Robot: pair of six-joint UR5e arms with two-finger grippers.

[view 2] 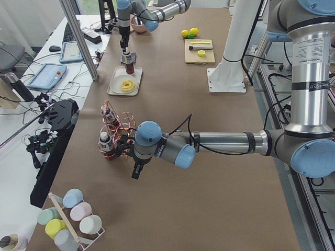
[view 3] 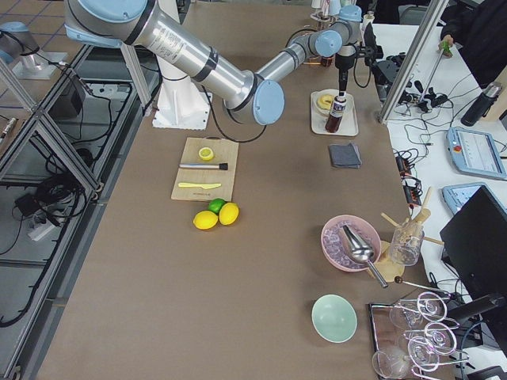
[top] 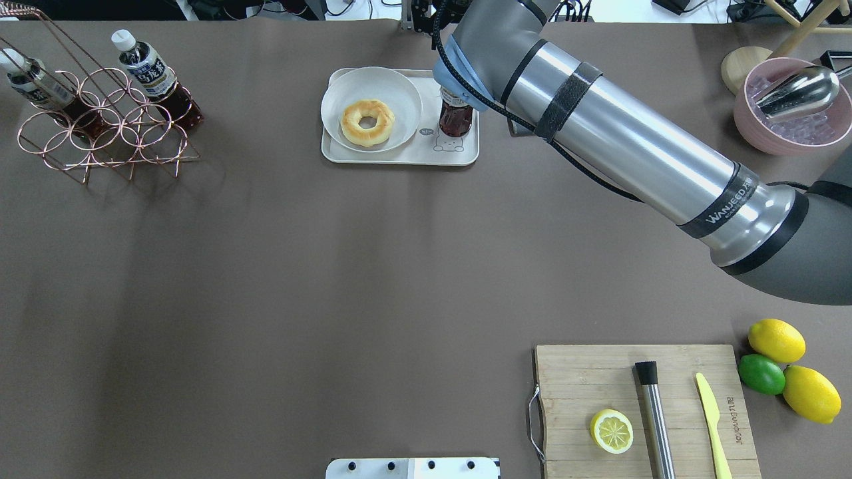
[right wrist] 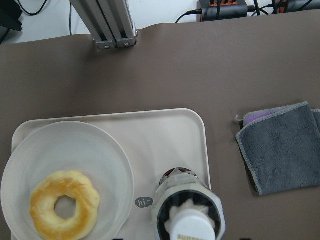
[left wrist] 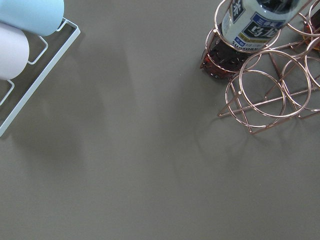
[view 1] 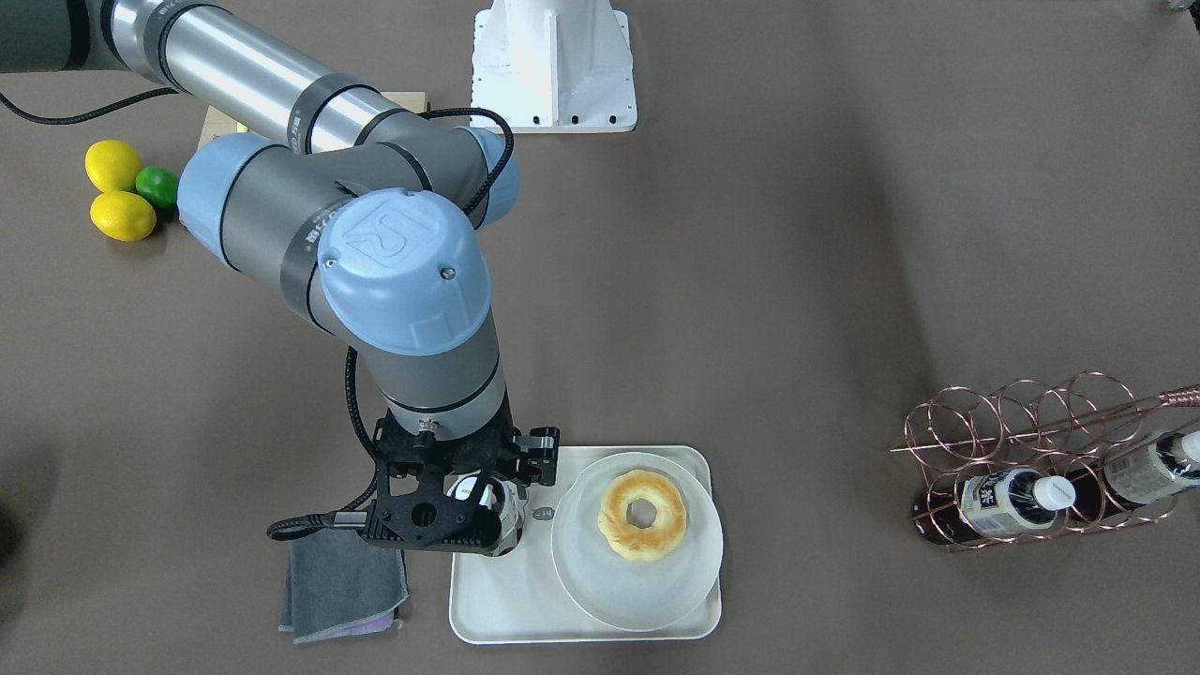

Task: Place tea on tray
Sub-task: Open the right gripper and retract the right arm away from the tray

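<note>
The tea (top: 456, 120) is standing upright on the tray (top: 399, 157), at the end next to the plate (top: 399, 90) that's holding the donut (top: 367, 122), and right by the little bear (top: 448, 141). The right gripper (view 1: 473, 502) is hanging straight down over the cap with its fingers just above the top of the bottle. They're opening, not clamping it, and the wrist view is only showing the cap. A grey towel (view 1: 342, 586) is lying just off the tray. The left gripper (view 2: 137, 170) is hovering by the copper rack (top: 100, 133), which is holding two more bottles, and its fingers are wide open.
</note>
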